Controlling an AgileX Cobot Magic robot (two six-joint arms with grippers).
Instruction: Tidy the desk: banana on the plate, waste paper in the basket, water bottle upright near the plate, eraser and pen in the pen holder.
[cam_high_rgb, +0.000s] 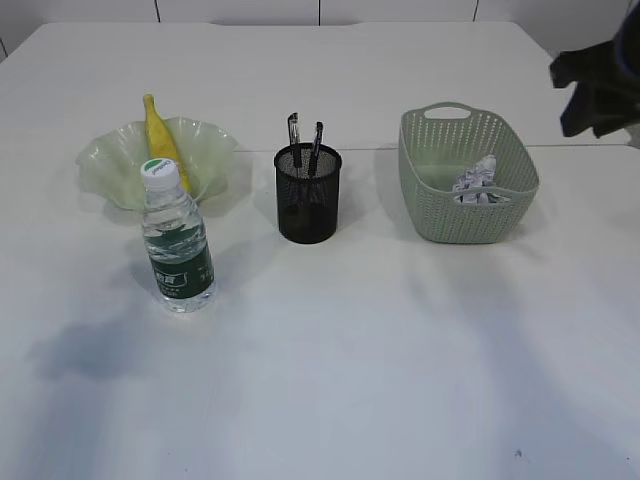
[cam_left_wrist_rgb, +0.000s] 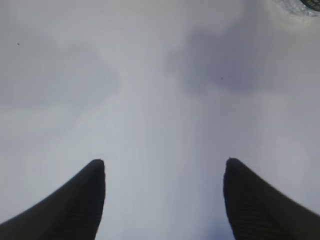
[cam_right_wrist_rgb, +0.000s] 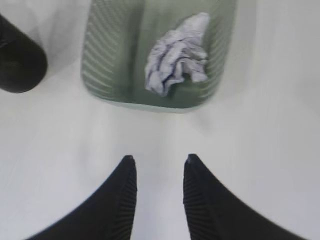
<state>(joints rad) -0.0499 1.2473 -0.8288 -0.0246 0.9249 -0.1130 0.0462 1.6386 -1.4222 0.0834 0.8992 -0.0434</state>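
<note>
A yellow banana (cam_high_rgb: 160, 135) lies on the pale green wavy plate (cam_high_rgb: 105, 165). A water bottle (cam_high_rgb: 178, 240) with a green label stands upright in front of the plate; its edge shows in the left wrist view (cam_left_wrist_rgb: 300, 6). A black mesh pen holder (cam_high_rgb: 308, 195) holds two pens (cam_high_rgb: 305, 145); the eraser is not visible. Crumpled waste paper (cam_high_rgb: 475, 182) lies in the green basket (cam_high_rgb: 465, 225), also in the right wrist view (cam_right_wrist_rgb: 177, 60). My left gripper (cam_left_wrist_rgb: 162, 165) is open and empty over bare table. My right gripper (cam_right_wrist_rgb: 159, 160) is open and empty, in front of the basket (cam_right_wrist_rgb: 105, 55).
The pen holder shows at the left edge of the right wrist view (cam_right_wrist_rgb: 17, 62). The right arm (cam_high_rgb: 600, 85) is a dark shape at the upper right of the exterior view. The white table (cam_high_rgb: 380, 350) spreads in front of the objects.
</note>
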